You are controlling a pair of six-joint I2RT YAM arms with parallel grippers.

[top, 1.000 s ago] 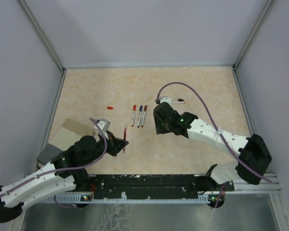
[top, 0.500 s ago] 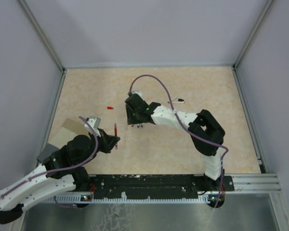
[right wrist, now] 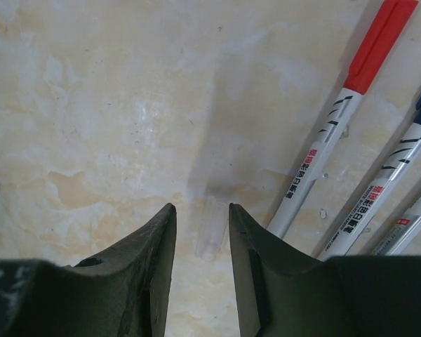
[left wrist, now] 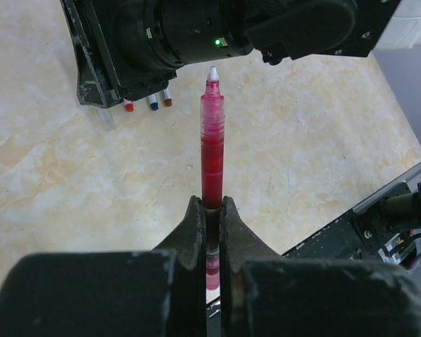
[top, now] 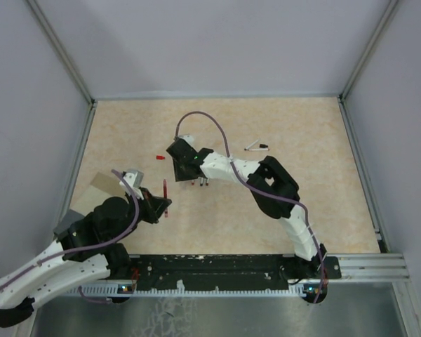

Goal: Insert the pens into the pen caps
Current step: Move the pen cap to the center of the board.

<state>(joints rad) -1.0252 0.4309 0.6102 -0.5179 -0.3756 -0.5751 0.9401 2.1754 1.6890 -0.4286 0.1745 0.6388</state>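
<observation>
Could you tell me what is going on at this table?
The left gripper is shut on a red pen, whose white tip is bare. The right gripper is open low over the table, poised over a small clear piece, possibly a cap, beside three capped pens.

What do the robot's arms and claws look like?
Both arms have white shells and black joints: left arm, right arm. A purple cable loops along each. The left claw and right claw are dark with curved tips. A green light glows.
</observation>
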